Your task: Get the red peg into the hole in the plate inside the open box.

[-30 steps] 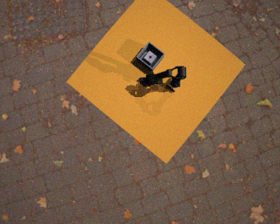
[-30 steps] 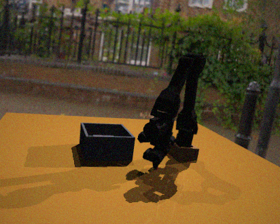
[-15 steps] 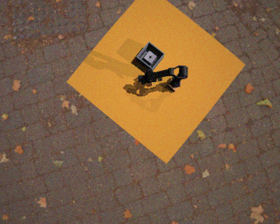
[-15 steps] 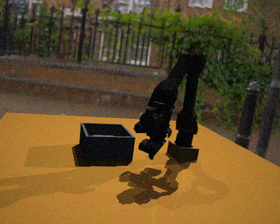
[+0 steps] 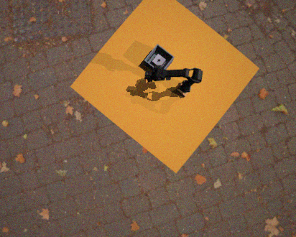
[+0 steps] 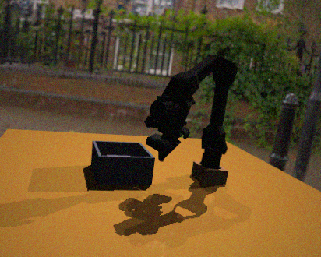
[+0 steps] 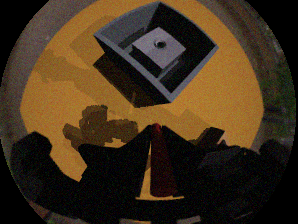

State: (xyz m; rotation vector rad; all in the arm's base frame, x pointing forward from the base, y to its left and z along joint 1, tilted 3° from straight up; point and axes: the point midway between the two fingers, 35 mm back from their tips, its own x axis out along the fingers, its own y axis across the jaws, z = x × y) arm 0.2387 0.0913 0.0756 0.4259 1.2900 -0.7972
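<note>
Well, nearest the wrist camera, the gripper [image 5: 149, 77] [image 6: 161, 159] [image 7: 156, 128] has its fingers drawn narrow around the red peg [image 7: 162, 170], which is held lengthwise between them; its brighter end shows up by the fingertips, while the rest is dark in shade. Peg and gripper are outside the open box [image 5: 165, 51] [image 6: 123, 173] [image 7: 132, 65], near one of its sides, and the exterior view does not show the peg clearly. Just past them the box stands upright on the orange mat [image 5: 177, 143] [image 6: 262, 202] [image 7: 235, 100], and down inside it lies the pale square plate [image 5: 163, 57] [image 7: 172, 48], its round hole [image 5: 159, 60] [image 7: 160, 44] in plain sight. In the exterior view the black arm [image 5: 177, 73] [image 6: 220, 101] rises from its base [image 5: 181, 94] [image 6: 209, 177] to the right of the box in that picture, bends high up and slopes down towards it. Farther off, beyond the mat, stand a dark bollard [image 6: 283, 128] and a post [image 6: 314, 93], with an iron fence [image 6: 94, 39] and greenery [image 6: 246, 51] behind.
</note>
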